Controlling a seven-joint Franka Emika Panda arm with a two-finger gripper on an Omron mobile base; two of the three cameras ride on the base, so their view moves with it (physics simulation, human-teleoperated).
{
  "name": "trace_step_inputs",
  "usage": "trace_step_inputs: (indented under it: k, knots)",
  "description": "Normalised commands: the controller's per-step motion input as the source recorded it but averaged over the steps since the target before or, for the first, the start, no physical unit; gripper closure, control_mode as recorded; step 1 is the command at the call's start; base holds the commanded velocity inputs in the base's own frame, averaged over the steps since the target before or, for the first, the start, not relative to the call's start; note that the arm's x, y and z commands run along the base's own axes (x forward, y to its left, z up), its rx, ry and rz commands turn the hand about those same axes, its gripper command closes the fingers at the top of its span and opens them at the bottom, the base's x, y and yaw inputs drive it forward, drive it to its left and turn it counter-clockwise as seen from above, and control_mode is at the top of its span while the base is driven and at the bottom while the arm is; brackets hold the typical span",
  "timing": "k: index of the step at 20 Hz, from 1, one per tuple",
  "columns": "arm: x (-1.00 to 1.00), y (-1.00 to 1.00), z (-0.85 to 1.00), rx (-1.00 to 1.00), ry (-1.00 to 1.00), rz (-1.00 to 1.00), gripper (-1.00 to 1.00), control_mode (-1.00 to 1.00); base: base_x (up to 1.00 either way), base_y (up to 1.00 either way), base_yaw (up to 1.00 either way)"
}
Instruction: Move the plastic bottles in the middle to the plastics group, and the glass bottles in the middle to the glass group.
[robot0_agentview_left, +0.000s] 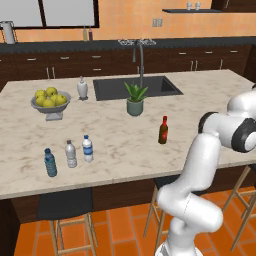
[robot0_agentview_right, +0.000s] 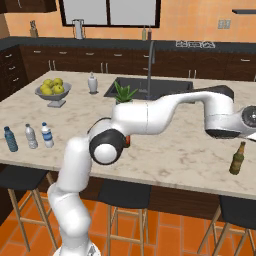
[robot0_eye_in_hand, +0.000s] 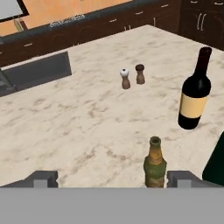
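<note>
Since all three plastic bottles stand in one row at the far left of the surface (robot0_agentview_left: 125, 145), the plastics part looks done: blue bottle (robot0_agentview_left: 50, 163), grey-clear bottle (robot0_agentview_left: 71, 154), then the labelled water bottle (robot0_agentview_left: 87, 149) just beside them. Fruit bowl (robot0_agentview_left: 50, 103) sits behind them, well apart.

Mid surface: the red-brown bottle (robot0_agentview_left: 163, 130) stands upright alone, right of the plant (robot0_agentview_left: 135, 100) and in front of the sink (robot0_agentview_left: 135, 87). Not sorted yet, likely next.

Far right: the olive-brown bottle (robot0_eye_in_hand: 155, 168) stands upright on the surface. The end effector (robot0_eye_in_hand: 113, 177) is spread wide and released, fingertips (robot0_eye_in_hand: 183, 177) clear of the bottle and holding nothing. Reads as a set-down. Wine bottle (robot0_eye_in_hand: 194, 92) is near it, a dark green bottle (robot0_eye_in_hand: 216, 166) just beside it at the frame edge. Probably these two are the glass group, though the green one is cropped too hard to be sure. Two small shakers (robot0_eye_in_hand: 132, 77) stand further back, well apart.

View differences:
- Left base view gives the red-brown bottle clean; in the right base view the arm (robot0_agentview_right: 150, 115) covers most of it.
- Right base view has the olive-brown bottle at far right with the arm stretched over it.
- Hand view gives the wine bottle, the shakers and the finger gap.
</note>
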Motion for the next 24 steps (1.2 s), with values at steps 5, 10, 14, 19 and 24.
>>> trace_step_inputs:
  k: [5, 10, 14, 19, 24]
  knots:
    - [-0.39, 1.00, 0.34, -0.16, 0.07, 0.01, -1.00, -1.00, 0.00, 0.00, 0.00]
    - [-0.40, 1.00, -0.08, -0.07, 0.02, 0.17, -1.00, -1.00, 0.00, 0.00, 0.00]
    - [0.00, 1.00, -0.01, -0.01, -0.10, 0.12, -1.00, -1.00, 0.00, 0.00, 0.00]
    - [0.00, 1.00, 0.08, -0.03, -0.05, 0.12, -1.00, -1.00, 0.00, 0.00, 0.00]
    - [0.00, 1.00, 0.14, -0.18, 0.17, 0.07, -1.00, -1.00, 0.00, 0.00, 0.00]
